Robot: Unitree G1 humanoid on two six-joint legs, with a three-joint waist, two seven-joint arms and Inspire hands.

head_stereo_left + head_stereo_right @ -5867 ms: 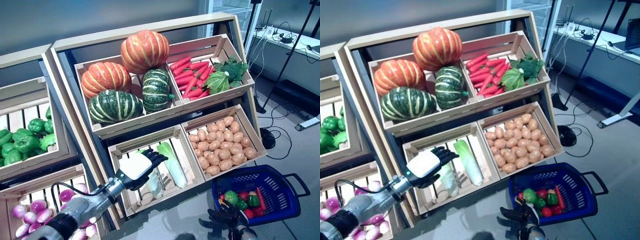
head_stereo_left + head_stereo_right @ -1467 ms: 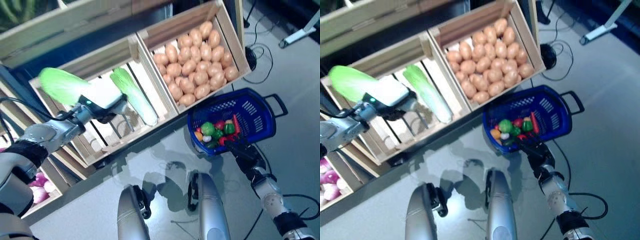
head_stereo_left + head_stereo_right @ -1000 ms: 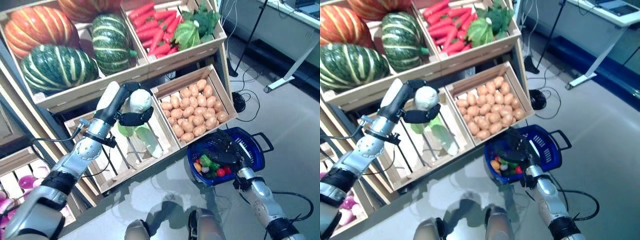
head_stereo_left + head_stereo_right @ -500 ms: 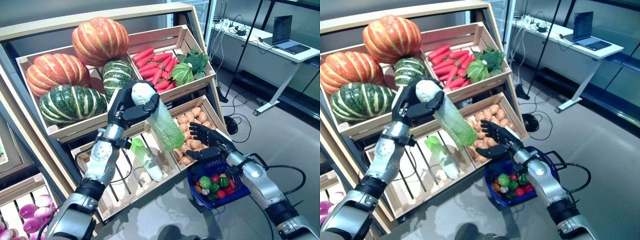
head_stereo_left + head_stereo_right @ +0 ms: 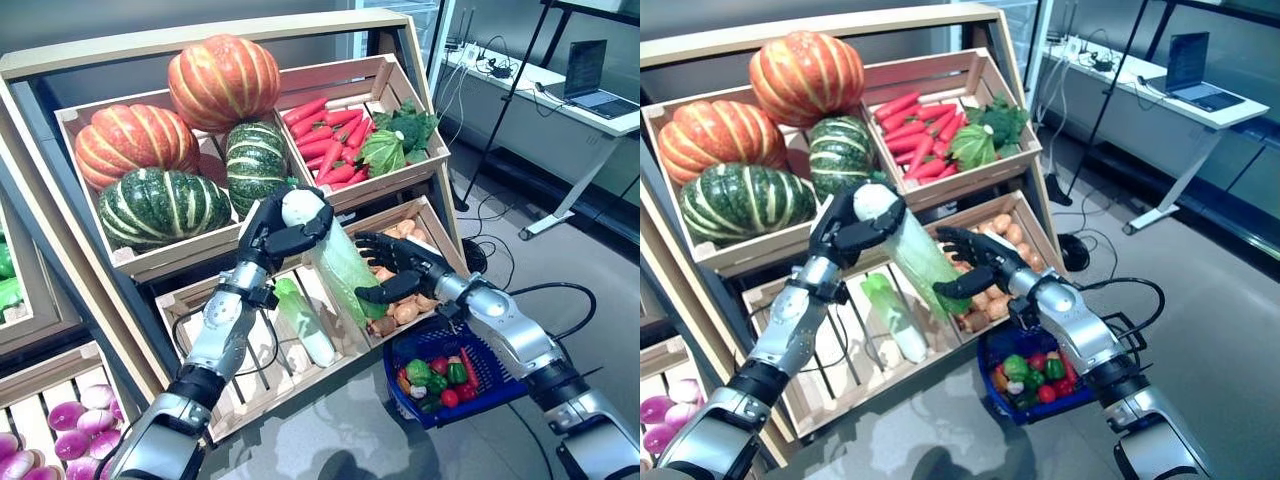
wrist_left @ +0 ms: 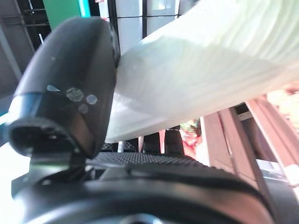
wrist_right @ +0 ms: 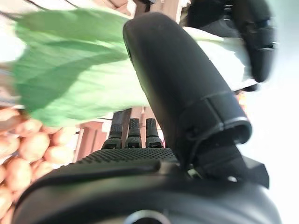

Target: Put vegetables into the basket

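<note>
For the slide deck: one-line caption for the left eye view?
Left robot hand holds a cabbage toward the open right robot hand, above the lower crates.

head eyes look down from slightly apart on one shelf [image 5: 60, 250]; wrist cameras sit close against the cabbage [image 6: 201, 79].
</note>
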